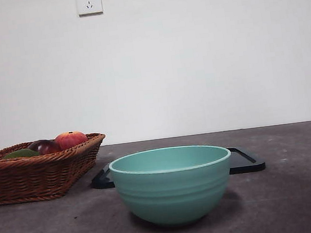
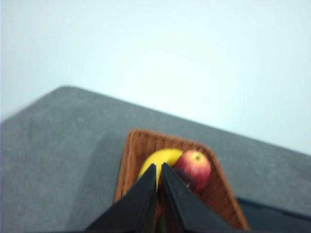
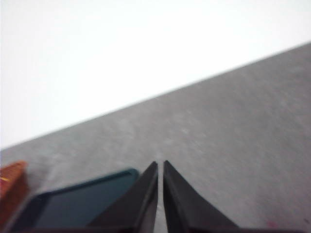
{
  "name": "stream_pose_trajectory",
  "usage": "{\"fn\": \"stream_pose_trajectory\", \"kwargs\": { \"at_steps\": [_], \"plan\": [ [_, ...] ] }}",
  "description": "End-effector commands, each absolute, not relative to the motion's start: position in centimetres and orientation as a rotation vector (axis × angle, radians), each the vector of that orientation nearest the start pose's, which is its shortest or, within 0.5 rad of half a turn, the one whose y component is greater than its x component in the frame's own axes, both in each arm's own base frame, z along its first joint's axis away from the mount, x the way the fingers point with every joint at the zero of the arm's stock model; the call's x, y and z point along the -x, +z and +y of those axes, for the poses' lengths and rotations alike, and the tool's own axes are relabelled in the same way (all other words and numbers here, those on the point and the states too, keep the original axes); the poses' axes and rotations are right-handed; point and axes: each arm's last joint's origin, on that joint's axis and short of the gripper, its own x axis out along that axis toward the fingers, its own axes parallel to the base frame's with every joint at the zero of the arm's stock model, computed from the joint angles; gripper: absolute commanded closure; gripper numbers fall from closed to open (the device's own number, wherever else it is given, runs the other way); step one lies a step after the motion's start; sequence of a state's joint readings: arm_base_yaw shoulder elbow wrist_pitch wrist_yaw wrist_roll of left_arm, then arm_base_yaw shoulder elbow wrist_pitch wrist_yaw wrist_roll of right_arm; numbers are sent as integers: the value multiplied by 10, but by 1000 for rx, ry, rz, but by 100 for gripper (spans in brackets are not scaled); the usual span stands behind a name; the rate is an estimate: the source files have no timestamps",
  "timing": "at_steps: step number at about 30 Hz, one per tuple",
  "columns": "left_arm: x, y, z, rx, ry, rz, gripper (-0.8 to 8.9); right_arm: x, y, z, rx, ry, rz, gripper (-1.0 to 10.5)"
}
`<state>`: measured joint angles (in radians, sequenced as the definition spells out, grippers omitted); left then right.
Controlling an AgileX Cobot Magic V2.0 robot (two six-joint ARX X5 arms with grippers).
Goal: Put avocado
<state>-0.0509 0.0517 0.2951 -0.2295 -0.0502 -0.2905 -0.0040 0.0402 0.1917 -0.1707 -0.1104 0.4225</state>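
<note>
Two claws show in our wrist views, and neither appears in the front view. We see the left claw [image 2: 158,167] with its jaws drawn together to a thin slit, gripping nothing, poised above the basket [image 1: 38,176] without touching any fruit. We see the right claw [image 3: 160,165] pinched just as narrow, also empty, above bare desk [image 1: 301,189] beside the dark tray [image 3: 73,206]. Going from the left in the front view, we count one brown wicker basket on the desk, and over its rim three fruits: the avocado [image 1: 19,153], dull green and lowest, at the left end; one dark maroon fruit [image 1: 44,146] just beside it; and one red-orange round fruit [image 1: 70,139] next to that. From the left wrist we also make out one yellow fruit [image 2: 160,162] in the basket, touching the red one [image 2: 194,167]; the avocado we cannot pick out there. Near the middle of the desk stands one pale teal bowl [image 1: 173,185], upright, with the one black tray [image 1: 246,162] lying flat behind it. High on the wall we see one white socket [image 1: 88,1]; it carries a small mark at its corner that is too small for us to read.
</note>
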Motion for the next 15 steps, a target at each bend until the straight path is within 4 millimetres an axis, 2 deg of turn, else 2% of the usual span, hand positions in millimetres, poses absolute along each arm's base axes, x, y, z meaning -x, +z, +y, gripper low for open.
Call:
{"fn": "stream_pose_trajectory", "kwargs": {
  "at_steps": [1, 8, 12, 15],
  "plan": [
    [-71, 261, -2, 265, -5, -31, 799, -83, 230, 4, -438, 122, 49, 936],
    [-66, 313, -4, 151, -57, 31, 799, -86, 279, 7, -405, 209, 152, 935],
    [-68, 332, -5, 120, -83, 69, 799, -90, 300, 9, -362, 278, 213, 935],
    [-69, 341, -8, 117, -168, 105, 799, -94, 312, 11, -318, 346, 273, 936]
  ]
}}
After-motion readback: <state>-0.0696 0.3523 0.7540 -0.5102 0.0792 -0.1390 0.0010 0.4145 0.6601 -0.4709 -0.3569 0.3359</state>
